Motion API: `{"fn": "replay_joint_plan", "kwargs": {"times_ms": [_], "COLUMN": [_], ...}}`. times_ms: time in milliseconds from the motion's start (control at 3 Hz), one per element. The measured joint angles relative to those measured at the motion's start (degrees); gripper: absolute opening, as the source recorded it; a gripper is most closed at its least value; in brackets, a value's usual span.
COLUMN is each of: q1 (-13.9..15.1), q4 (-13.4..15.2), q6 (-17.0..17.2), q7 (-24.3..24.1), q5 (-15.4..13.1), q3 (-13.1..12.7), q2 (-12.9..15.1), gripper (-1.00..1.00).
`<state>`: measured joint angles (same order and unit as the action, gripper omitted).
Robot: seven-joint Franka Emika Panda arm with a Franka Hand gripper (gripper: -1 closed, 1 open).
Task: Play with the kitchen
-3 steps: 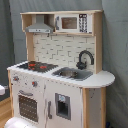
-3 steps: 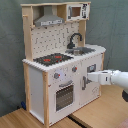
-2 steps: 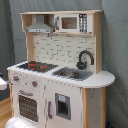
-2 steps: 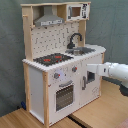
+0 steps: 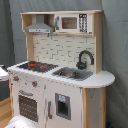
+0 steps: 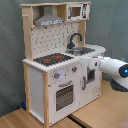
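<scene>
The kitchen [image 5: 64, 52] is a tall white and pale-wood toy with a tile-patterned back, and it shows in both exterior views. It has a grey hood [image 5: 40, 26], a black faucet [image 5: 85, 58] over the sink [image 5: 73, 74], a red-ringed hob [image 5: 35, 65], knobs [image 5: 34, 84] and an oven door [image 5: 28, 107]. In the second exterior view my white arm [image 6: 111, 66] reaches in from the right. My gripper [image 6: 84, 62] is out in front of the kitchen, near counter height. In the first exterior view only a white piece of the arm [image 5: 2, 73] shows at the left edge.
A grey curtain [image 6: 10, 55] hangs behind the kitchen. A wooden floor [image 6: 100, 112] lies below. A toy microwave [image 5: 70, 22] sits on the top shelf. A cupboard door [image 5: 63, 106] is right of the oven. Something white [image 5: 17, 122] lies at the bottom left of the first exterior view.
My arm has risen and moved closer to the kitchen's front, from cupboard-door height up to near counter height. The kitchen has not changed.
</scene>
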<state>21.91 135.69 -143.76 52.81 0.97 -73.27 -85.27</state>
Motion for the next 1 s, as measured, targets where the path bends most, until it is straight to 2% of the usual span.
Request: {"fn": "replay_joint_plan", "kwargs": {"times_ms": [333,1000], "q1": [4.57,4.99], "q4": [-2.22,-2.5], "q6": [-0.15,6.56], "q7": [-1.4,-11.09], "q5": [-0.12,0.05], "q3": [2.25,6.95], "q2": [0.02,0.64], "gripper": [1.0,1.0]}}
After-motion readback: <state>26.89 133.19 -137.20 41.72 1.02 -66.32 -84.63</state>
